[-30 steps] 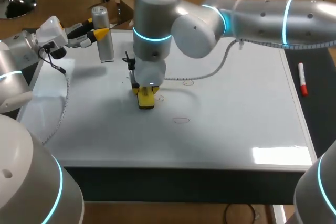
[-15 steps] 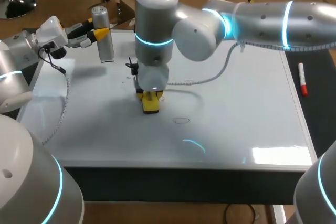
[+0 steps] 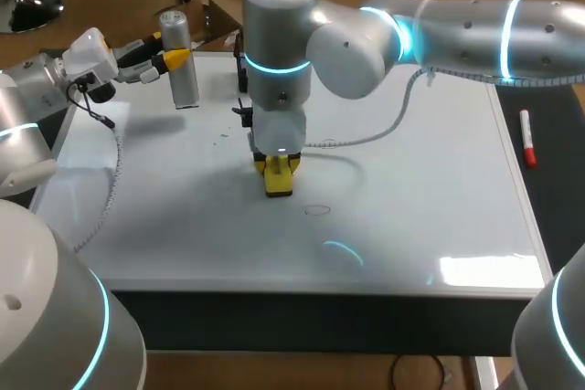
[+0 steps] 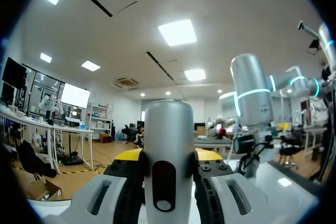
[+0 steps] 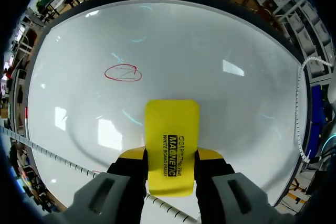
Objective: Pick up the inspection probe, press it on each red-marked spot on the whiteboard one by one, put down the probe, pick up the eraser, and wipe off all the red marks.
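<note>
Right gripper (image 5: 170,163) clamped on eraser (image 5: 172,135), face down to whiteboard (image 5: 220,51) for wiping; red mark (image 5: 123,73) just ahead, unwiped. Left gripper (image 4: 168,157) grips probe (image 4: 168,124) upright at far-left corner, likely parked clear.

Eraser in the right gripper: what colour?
Yellow eraser, black lettering; right wrist view shows it best.

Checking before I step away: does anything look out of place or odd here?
Nothing is spilled or damaged. One oddity: the probe is not set down; the left gripper holds it upright at the far corner of the whiteboard while the right gripper holds the eraser.
</note>
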`<control>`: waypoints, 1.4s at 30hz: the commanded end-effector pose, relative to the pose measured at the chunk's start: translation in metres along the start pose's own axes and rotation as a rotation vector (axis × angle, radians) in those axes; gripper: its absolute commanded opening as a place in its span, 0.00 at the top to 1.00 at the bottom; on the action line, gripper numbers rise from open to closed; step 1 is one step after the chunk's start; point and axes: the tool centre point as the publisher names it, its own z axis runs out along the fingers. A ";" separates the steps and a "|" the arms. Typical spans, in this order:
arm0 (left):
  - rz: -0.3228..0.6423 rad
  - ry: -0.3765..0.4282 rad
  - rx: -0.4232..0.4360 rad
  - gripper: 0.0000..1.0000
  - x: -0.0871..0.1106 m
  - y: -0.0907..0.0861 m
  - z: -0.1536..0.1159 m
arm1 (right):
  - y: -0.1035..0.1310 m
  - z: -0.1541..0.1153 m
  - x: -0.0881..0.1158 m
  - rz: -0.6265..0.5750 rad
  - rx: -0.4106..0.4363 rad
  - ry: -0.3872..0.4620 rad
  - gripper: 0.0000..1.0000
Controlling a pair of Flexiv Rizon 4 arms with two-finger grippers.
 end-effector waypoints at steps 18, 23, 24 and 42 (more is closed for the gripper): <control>0.002 -0.001 0.001 1.00 0.000 -0.001 0.000 | 0.009 0.002 0.042 0.023 0.061 0.036 1.00; 0.002 -0.001 0.001 1.00 0.000 -0.001 0.000 | 0.005 -0.038 0.040 0.005 0.116 0.007 1.00; 0.002 -0.001 0.001 1.00 0.000 -0.001 0.000 | 0.003 -0.046 0.041 0.003 0.131 0.000 1.00; 0.002 -0.001 0.001 1.00 0.000 -0.001 0.000 | -0.046 -0.099 0.115 0.068 0.195 -0.013 1.00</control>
